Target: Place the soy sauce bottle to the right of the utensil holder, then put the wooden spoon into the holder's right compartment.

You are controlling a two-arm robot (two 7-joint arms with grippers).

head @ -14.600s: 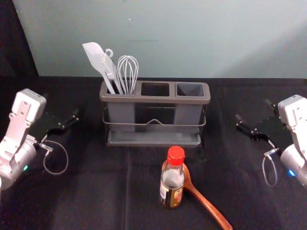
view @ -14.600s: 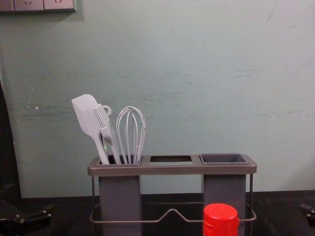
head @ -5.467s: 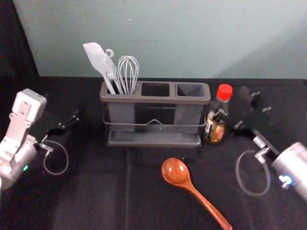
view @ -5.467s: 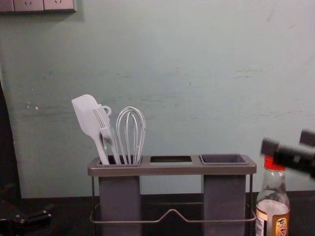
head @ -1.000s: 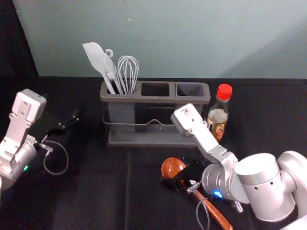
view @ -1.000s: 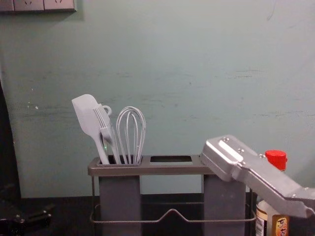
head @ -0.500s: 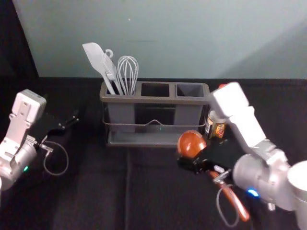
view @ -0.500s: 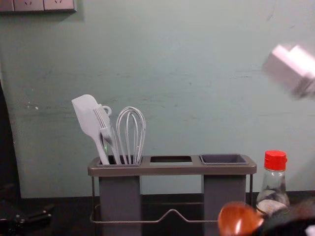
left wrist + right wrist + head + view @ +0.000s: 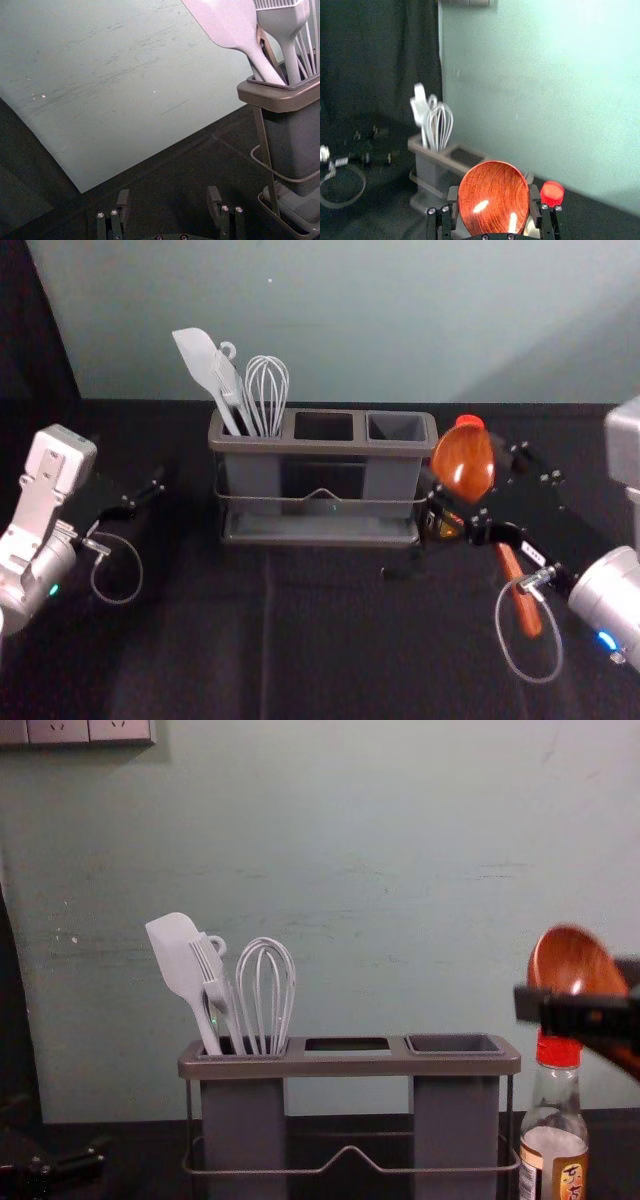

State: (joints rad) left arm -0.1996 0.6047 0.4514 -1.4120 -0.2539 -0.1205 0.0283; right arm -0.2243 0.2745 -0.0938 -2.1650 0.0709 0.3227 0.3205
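head view: right pincer (image 9: 480,478) seemingly clamped on spoon (image 9: 463,460) beside holder's edge (image 9: 430,447), spread left pincer (image 9: 130,476) opposite

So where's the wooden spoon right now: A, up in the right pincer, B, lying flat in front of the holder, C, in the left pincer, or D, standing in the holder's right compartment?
A: the right pincer has the wooden spoon raised, its bowl higher than the holder's rim.

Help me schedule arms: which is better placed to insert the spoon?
Probably right: the right end effector holds the wooden spoon right of the holder; the left end effector is empty, left of it.
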